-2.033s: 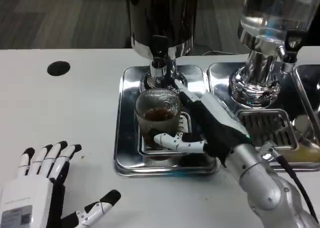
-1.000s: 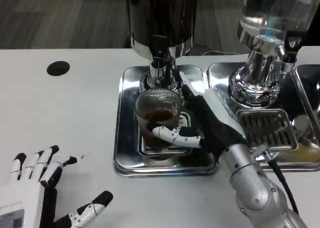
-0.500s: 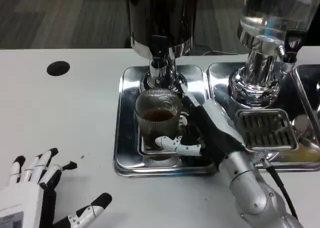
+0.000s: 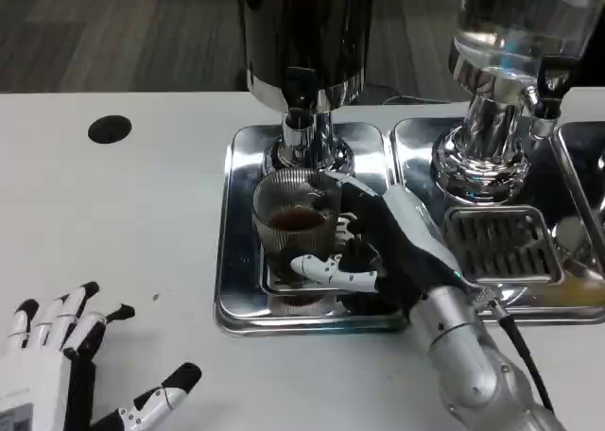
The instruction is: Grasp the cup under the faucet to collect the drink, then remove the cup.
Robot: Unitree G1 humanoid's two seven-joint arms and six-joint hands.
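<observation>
Right hand wraps the cup below the tap

The ribbed glass cup [image 4: 295, 221], part full of dark drink, stands on the steel drip tray [image 4: 236, 261] under the faucet [image 4: 301, 95]. The right hand [image 4: 383, 247] grips it; the left hand [image 4: 66, 365] hovers over the table, fingers spread, holding nothing

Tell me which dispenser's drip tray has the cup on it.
The dark dispenser on the left: the ribbed glass cup sits on its tray, held by the right hand. The clear dispenser stands on another tray.

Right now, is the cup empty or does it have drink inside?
Partly filled: dark liquid shows inside the ribbed glass cup, well below its rim.
</observation>
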